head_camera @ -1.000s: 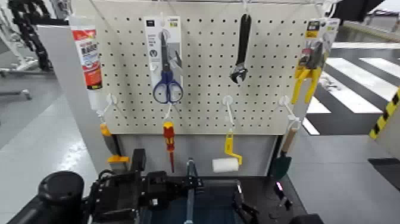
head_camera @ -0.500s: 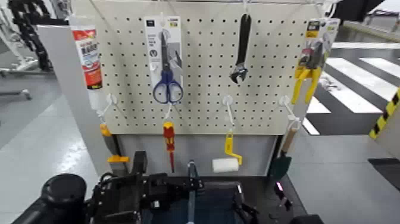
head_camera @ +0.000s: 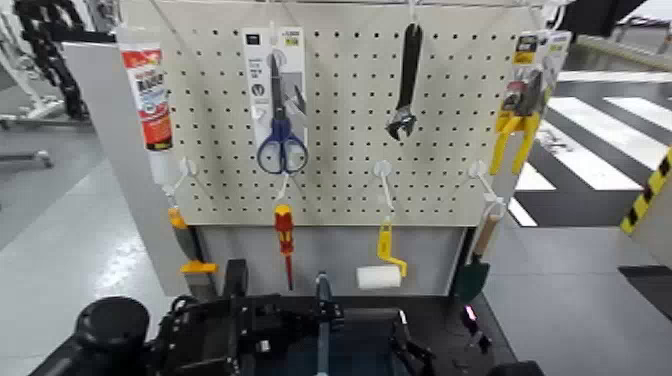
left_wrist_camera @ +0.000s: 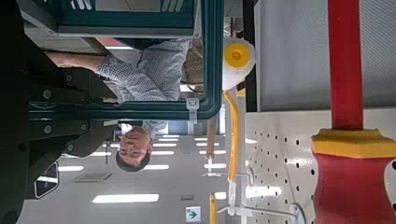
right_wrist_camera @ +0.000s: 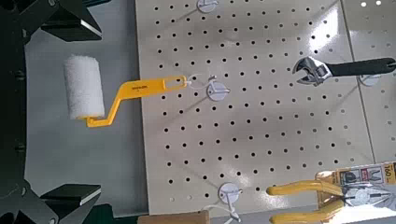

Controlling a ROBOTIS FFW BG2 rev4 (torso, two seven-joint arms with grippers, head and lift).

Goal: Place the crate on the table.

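The crate [head_camera: 345,345] is a dark blue-grey bin with an upright blue handle [head_camera: 322,310], low in the head view in front of the pegboard, over the black table [head_camera: 455,330]. My left gripper [head_camera: 238,325] is at the crate's handle. In the left wrist view it is shut on a teal crate bar [left_wrist_camera: 121,110]. My right gripper [head_camera: 405,348] is at the crate's right rim. The right wrist view looks past it to the pegboard, and the crate does not show there.
The beige pegboard [head_camera: 340,150] stands close behind the crate, hung with scissors [head_camera: 280,110], a wrench [head_camera: 405,80], pliers [head_camera: 520,110], a red screwdriver [head_camera: 284,235] and a yellow paint roller [head_camera: 380,270]. A person [left_wrist_camera: 140,84] shows in the left wrist view.
The crate and my left arm have sunk slightly in the head view. The pegboard and its tools have not moved.
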